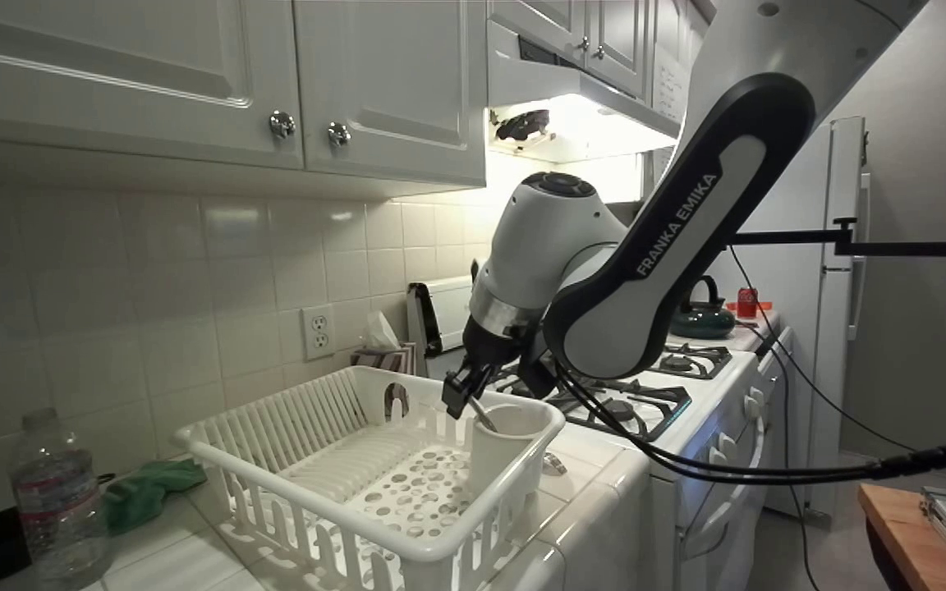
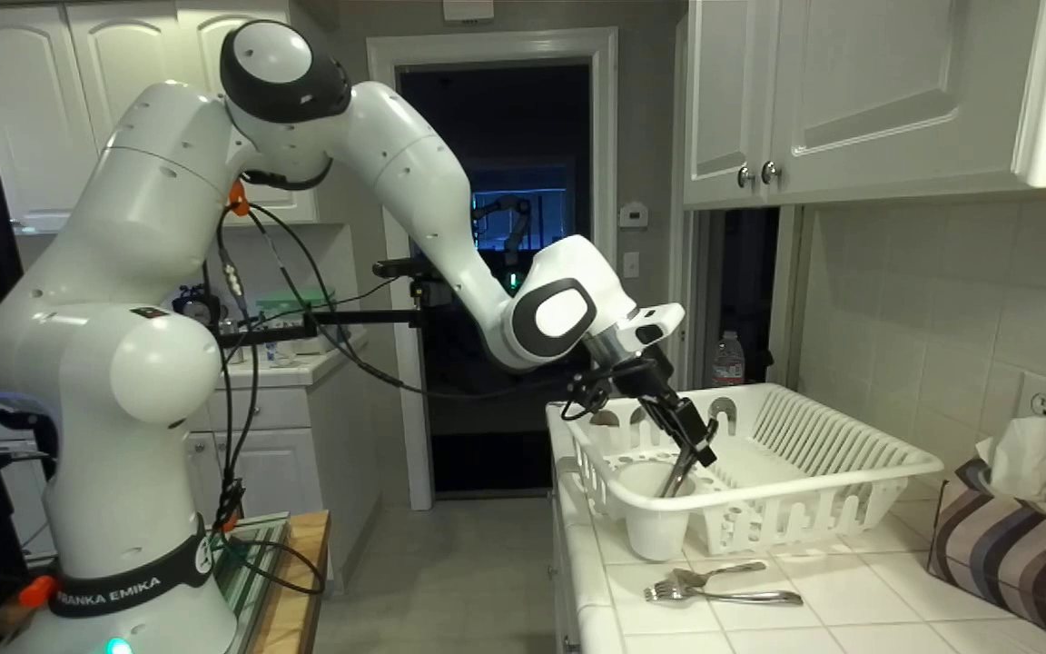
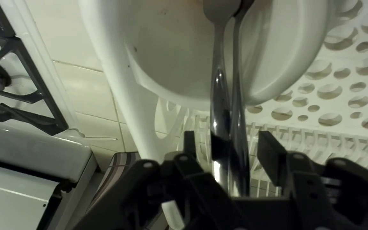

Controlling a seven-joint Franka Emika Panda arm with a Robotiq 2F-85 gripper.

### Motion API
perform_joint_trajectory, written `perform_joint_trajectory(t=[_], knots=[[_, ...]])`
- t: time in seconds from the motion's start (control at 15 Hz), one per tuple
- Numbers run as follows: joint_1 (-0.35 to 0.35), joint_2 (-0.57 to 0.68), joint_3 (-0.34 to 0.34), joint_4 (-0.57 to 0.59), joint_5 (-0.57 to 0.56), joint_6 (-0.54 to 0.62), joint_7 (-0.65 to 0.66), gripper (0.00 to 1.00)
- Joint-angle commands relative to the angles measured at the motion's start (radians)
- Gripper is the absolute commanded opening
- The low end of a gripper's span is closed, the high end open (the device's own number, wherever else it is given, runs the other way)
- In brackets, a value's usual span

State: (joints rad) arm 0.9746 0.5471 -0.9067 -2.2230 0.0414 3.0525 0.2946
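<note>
Well, your jaws stand partly apart, low in the wrist view, with a bit of room on each side, so they hold nothing. Between them, near the middle of that frame, are two metal things side by side: a bright handle (image 3: 219, 95) and a darker handle (image 3: 237, 102). They poke out of a white cup (image 1: 496, 460) and look to lean on its rim; their wide ends go inside, at the top edge of that frame, so you can't tell if they are forks or spoons. The cup is at a corner of the white dish rack (image 1: 317, 498), low in the frame in both exterior views.

Each handle should feel light and stiff. It should not break, but it looks smooth, so it may slide or turn if you pinch it near an edge. A good spot to grab is the handle, above the cup's rim, with your jaws square across it. Grab both at once and they might slip past each other. The cup looks like light plastic, so a bump could shift it.

In an exterior view, a fork (image 2: 732, 597) and what looks like a spoon (image 2: 732, 571) lie on the counter (image 2: 859, 572), toward the lower right.
</note>
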Motion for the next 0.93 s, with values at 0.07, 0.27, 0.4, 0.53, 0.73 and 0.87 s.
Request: perform_joint_trajectory(t=[0.07, 0.27, 0.4, 0.53, 0.73, 0.87], knots=[[0.013, -0.003, -0.016, -0.019, -0.024, -0.003, 0.028, 0.92], [0.023, -0.020, -0.022, -0.033, -0.028, -0.005, 0.023, 0.87], [0.032, -0.027, -0.025, -0.041, -0.032, -0.003, 0.020, 0.81], [0.044, -0.030, -0.030, -0.047, -0.033, -0.003, 0.019, 0.77], [0.059, -0.035, -0.035, -0.051, -0.033, -0.002, 0.016, 0.76], [0.068, -0.033, -0.039, -0.050, -0.032, -0.001, 0.017, 0.69]])
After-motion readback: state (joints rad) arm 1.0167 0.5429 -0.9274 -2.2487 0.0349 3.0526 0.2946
